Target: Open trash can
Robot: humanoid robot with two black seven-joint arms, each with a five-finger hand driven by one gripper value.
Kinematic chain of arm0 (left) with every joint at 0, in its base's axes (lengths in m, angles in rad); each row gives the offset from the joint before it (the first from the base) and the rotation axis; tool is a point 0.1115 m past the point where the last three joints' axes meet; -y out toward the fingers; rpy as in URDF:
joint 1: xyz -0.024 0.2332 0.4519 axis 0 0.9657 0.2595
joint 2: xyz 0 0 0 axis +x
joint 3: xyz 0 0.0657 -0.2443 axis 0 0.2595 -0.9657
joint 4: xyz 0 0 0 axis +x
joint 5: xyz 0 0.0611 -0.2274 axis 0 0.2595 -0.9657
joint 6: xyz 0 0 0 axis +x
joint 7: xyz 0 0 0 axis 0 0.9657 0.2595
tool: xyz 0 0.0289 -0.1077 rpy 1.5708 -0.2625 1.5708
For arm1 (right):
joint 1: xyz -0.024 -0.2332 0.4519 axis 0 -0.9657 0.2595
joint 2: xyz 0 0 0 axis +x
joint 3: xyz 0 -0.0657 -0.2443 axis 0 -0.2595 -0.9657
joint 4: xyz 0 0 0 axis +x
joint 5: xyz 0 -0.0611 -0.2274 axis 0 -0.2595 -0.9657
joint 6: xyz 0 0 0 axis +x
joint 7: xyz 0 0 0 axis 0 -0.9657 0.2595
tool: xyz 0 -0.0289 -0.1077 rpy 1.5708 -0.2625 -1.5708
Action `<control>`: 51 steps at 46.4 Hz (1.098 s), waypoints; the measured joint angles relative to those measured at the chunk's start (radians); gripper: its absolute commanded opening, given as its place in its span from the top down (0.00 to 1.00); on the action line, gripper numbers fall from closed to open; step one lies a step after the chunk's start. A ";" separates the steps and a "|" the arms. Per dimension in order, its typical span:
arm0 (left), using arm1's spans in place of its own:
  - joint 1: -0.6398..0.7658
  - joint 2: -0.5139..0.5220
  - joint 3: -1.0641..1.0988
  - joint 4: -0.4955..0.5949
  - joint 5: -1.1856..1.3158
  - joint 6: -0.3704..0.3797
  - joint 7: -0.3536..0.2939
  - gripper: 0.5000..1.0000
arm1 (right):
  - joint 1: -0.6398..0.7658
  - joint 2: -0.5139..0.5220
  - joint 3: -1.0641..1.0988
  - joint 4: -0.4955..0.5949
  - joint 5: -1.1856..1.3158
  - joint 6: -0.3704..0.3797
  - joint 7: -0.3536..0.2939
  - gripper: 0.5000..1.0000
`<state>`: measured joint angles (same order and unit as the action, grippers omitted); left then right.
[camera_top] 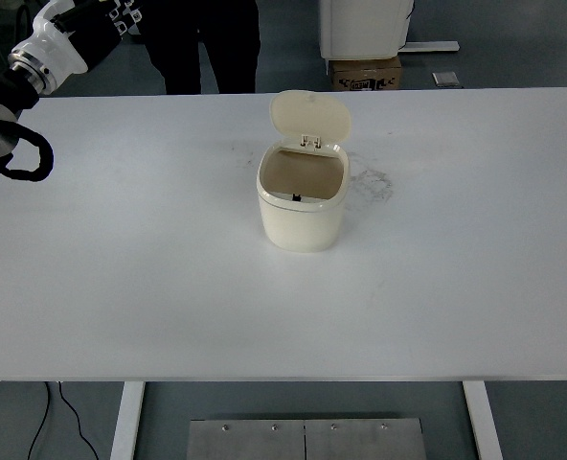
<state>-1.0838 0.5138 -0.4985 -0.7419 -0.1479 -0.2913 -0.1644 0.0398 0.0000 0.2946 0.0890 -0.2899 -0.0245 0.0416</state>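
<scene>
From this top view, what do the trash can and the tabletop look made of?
Trash can: probably moulded plastic, cream, smooth with a slight sheen; its flip lid stands open on small hinge tabs and looks thin and one-piece. Tabletop: likely white laminate or coated board, matte, with grey scuff marks beside the can.

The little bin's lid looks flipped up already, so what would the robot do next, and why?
Probably nothing more to the trash can: its lid stands tilted up at the back hinge and the inside shows. The left arm is off at the table's far left corner, so I would expect it to draw back along the left edge.
</scene>
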 measured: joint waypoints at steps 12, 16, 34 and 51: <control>0.196 -0.012 -0.219 0.044 -0.007 -0.016 -0.002 0.00 | 0.000 0.000 0.000 0.000 0.000 0.000 0.000 0.02; 0.255 -0.016 -0.268 0.044 -0.012 -0.019 -0.007 0.00 | 0.000 0.000 0.000 0.000 0.000 0.000 0.000 0.02; 0.355 -0.048 -0.304 0.044 -0.120 -0.080 -0.094 0.00 | 0.000 0.000 0.000 0.000 0.000 0.000 0.000 0.02; 0.426 -0.060 -0.303 0.044 -0.125 -0.080 -0.123 0.00 | 0.000 0.000 0.000 0.000 0.000 0.000 0.000 0.02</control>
<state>-0.6576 0.4540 -0.8011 -0.6981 -0.2734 -0.3714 -0.2879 0.0399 0.0000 0.2945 0.0890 -0.2899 -0.0245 0.0412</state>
